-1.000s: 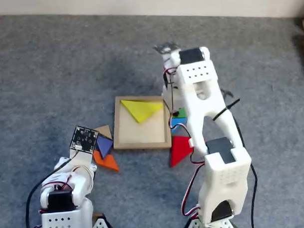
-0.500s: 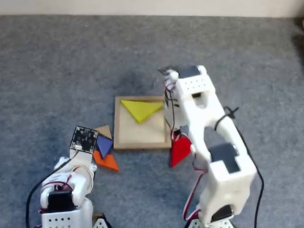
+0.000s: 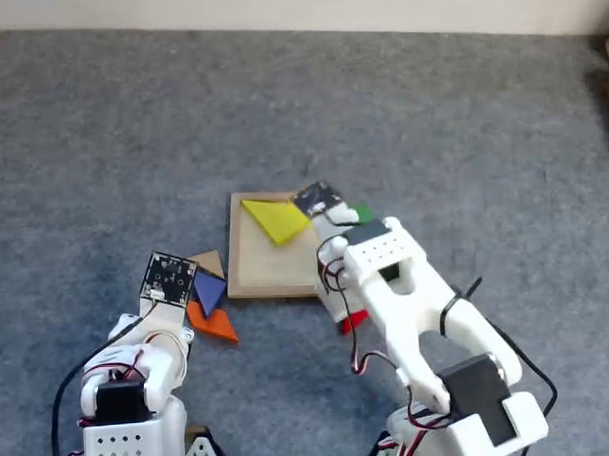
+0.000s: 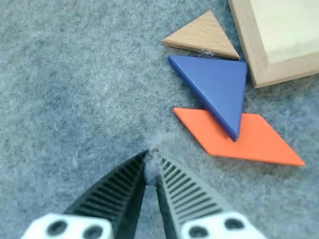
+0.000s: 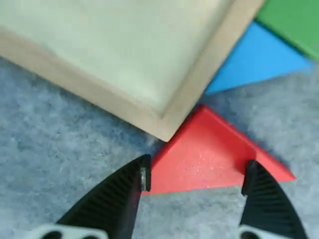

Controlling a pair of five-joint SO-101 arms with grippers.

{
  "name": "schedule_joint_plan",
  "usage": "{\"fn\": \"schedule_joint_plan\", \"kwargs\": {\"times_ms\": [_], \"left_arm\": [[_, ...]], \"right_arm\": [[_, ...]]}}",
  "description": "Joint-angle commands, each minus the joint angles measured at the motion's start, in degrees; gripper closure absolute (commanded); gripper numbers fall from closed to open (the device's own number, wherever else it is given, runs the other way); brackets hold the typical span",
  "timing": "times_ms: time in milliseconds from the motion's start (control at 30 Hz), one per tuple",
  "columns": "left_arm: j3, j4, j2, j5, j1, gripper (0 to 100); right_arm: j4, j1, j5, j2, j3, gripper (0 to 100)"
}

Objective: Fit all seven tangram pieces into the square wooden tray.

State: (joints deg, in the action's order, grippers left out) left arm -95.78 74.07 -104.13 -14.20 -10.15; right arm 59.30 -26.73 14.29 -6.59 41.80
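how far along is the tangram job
Done: only the yellow triangle lies in the tray. In hand: the right gripper, open, straddles the red triangle. Left: six outside, red plus light blue piece, green piece, dark blue triangle, orange parallelogram, wooden triangle.

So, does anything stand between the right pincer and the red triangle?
Nothing visible does. The right pincer is open with a finger on either side of the red triangle, which lies beside a corner of the tray.
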Motion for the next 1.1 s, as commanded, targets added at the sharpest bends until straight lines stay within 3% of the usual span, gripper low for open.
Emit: {"fn": "schedule_joint_plan", "kwargs": {"times_ms": [0, 233, 633, 733, 900, 1067], "left_arm": [[0.1, -1.0, -0.3, -0.4, -0.6, 99], [0.1, -1.0, -0.3, -0.4, -0.6, 99], [0.1, -1.0, -0.3, -0.4, -0.6, 99], [0.1, -1.0, -0.3, -0.4, -0.6, 99], [0.1, -1.0, -0.3, -0.4, -0.6, 99], [0.1, -1.0, -0.3, -0.4, -0.6, 99]], "right_arm": [[-2.2, -0.6, 3.9, -0.5, 0.7, 72.4], [-2.0, 4.7, 7.1, -0.2, 1.1, 72.4], [-2.2, 21.2, 45.4, -0.5, 0.8, 72.4], [-2.0, 24.7, 51.5, -0.6, 0.6, 72.4], [-1.9, 26.6, 45.1, -4.3, -1.3, 72.4], [-1.9, 24.0, 24.7, -13.1, -1.5, 72.4]]}}
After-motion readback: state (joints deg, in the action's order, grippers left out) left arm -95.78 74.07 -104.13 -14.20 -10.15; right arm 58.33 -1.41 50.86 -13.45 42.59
